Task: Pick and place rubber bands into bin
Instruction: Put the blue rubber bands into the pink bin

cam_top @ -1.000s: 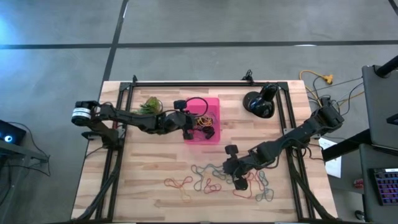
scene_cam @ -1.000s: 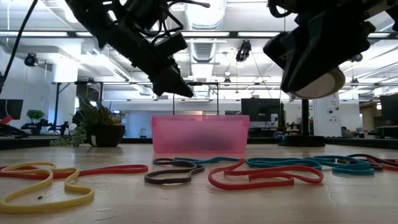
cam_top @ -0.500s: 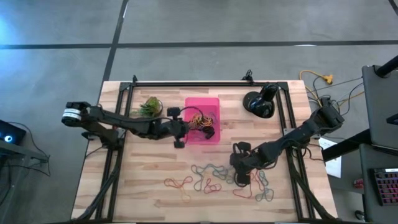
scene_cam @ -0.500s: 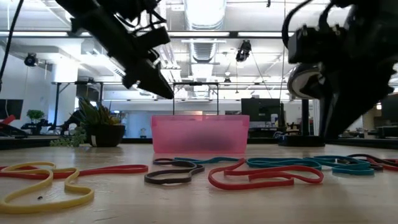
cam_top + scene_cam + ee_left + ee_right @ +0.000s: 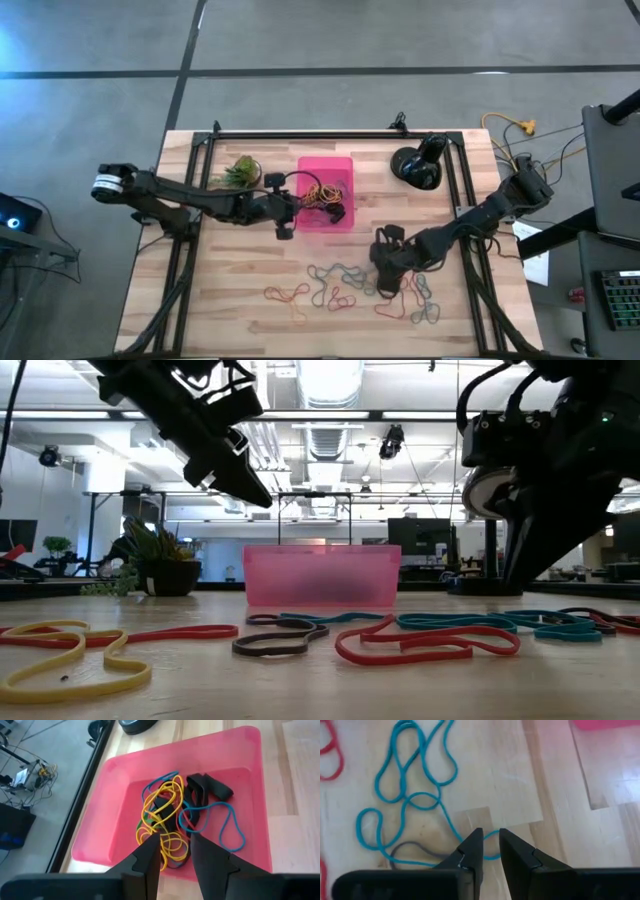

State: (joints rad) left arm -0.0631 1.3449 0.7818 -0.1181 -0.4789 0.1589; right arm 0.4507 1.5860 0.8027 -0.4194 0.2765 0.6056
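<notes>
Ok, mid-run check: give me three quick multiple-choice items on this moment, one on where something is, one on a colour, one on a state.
1. Where is the left gripper?
A. At the bin's left edge
B. Over the round black object
C. Among the loose bands on the table

2. What colour is the band under the right gripper's tips?
A. Yellow
B. Blue
C. Green

3. What is the state of the bin?
A. Empty
B. Tipped on its side
C. Upright with several bands inside

Answers:
1. A: the high view shows it beside the pink bin's left wall.
2. B: the right wrist view shows the blue band running between the jaws, on the wood.
3. C: the left wrist view shows the tangle of bands, yellow, blue and black, lying in it.
</notes>
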